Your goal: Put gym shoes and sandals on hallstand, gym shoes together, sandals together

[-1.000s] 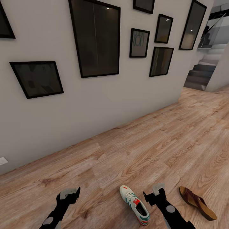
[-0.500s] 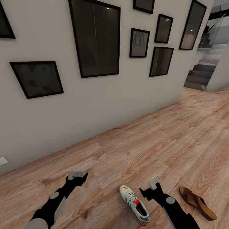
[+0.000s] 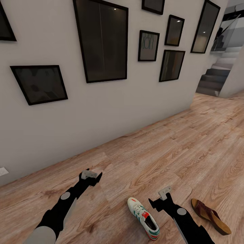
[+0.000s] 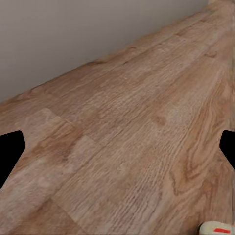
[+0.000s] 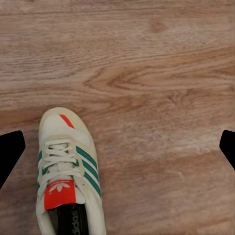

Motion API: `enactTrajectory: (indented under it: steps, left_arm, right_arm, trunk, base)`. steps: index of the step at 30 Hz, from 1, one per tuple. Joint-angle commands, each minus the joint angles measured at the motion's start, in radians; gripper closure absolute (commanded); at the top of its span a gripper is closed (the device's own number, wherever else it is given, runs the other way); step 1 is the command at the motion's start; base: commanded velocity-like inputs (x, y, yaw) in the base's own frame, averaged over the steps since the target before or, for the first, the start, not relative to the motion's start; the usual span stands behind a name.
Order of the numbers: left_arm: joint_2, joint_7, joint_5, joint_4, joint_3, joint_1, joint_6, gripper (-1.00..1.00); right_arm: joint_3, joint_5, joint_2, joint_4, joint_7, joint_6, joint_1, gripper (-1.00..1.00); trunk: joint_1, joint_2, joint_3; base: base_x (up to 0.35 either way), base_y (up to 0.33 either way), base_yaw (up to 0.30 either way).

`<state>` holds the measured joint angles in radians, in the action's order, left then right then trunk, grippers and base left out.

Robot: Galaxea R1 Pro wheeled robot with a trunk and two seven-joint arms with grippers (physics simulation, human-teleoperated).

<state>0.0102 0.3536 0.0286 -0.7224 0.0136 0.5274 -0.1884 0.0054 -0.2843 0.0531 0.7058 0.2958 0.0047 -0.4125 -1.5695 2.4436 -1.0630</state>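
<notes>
The head view took in a brown sandal (image 3: 210, 216) to the right; the right wrist view caught the gym shoe's (image 3: 143, 218) (image 5: 68, 178) red tongue and green stripes. It lay on the floor (image 3: 162, 152), toe pointing far (slightly left). Both the right gripper (image 3: 159, 198) and left gripper (image 3: 90, 176) stood apart.

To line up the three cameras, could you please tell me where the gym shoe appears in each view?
Head view: the gym shoe lies on the corridor floor at bottom centre, just left of the right gripper.
Left wrist view: a sliver of its toe at the bottom right corner.
Right wrist view: lower left, toe up.
Shared landmark: the red patch on its toe.
</notes>
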Motion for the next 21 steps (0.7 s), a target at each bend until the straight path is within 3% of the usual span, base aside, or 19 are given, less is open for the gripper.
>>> enactTrajectory:
  steps: [1, 8, 21]
  left_arm:
    - [-0.013, 0.005, -0.001, -0.035, -0.017, 0.001, 0.0, -1.0]
    - [-0.053, 0.007, 0.002, -0.073, -0.066, 0.003, 0.002, -1.0]
    - [-0.057, 0.01, 0.005, -0.127, -0.085, 0.001, 0.079, -1.0]
  right_arm:
    - [-0.001, -0.007, 0.001, 0.001, 0.002, 0.001, 0.0, -1.0]
    - [-0.004, -0.007, 0.001, -0.001, 0.002, 0.003, -0.001, -1.0]
    - [-0.004, -0.007, -0.001, -0.004, 0.002, 0.003, 0.0, -1.0]
  trunk:
    - [0.0, 0.0, -0.001]
    - [-0.023, 0.042, -0.02]
    - [-0.035, 0.059, -0.084]
  base:
    - [0.0, 0.0, 0.0]
    - [0.0, 0.0, 0.0]
    - [0.0, 0.0, 0.0]
